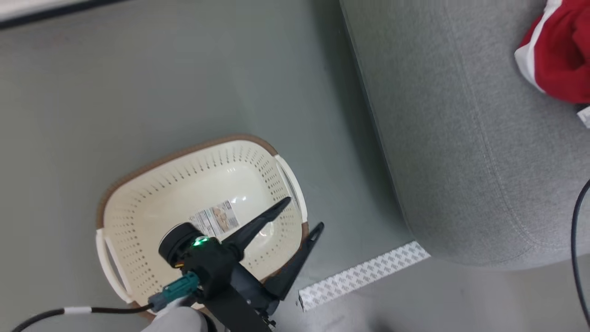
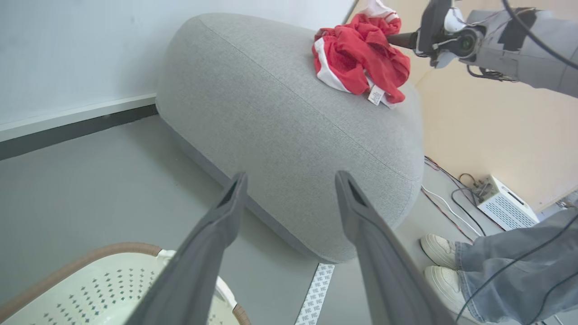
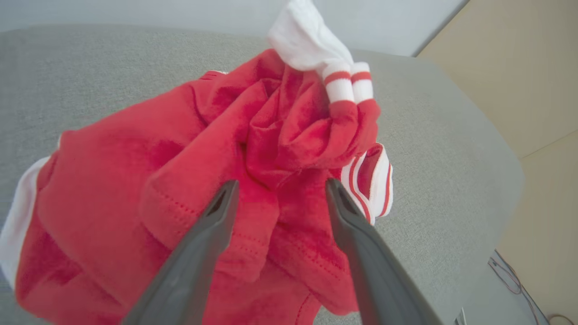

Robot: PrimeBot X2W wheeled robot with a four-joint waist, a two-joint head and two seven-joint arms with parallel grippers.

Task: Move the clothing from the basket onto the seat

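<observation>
The cream perforated basket [image 1: 138, 216] with a brown rim stands on the grey floor, holding just a paper label. My left gripper [image 1: 304, 213] hangs open over its right edge, nothing between the fingers; its own view has the left gripper [image 2: 290, 177] facing the seat [image 2: 280, 113]. A heap of red clothing [image 2: 361, 58] with white trim lies on top of the light-grey seat [image 1: 461, 138]. My right gripper [image 3: 281, 184] stands open right against the clothing [image 3: 180, 180], fingers spread either side of a red fold. The red clothing [image 1: 560, 55] also lies at the head view's upper right.
A strip of white patterned tape [image 1: 364, 275] lies on the floor between basket and seat. A person's feet in white shoes [image 2: 440, 253] stand by the seat's end. A white box [image 2: 505, 207] with loose cables sits on the floor beyond.
</observation>
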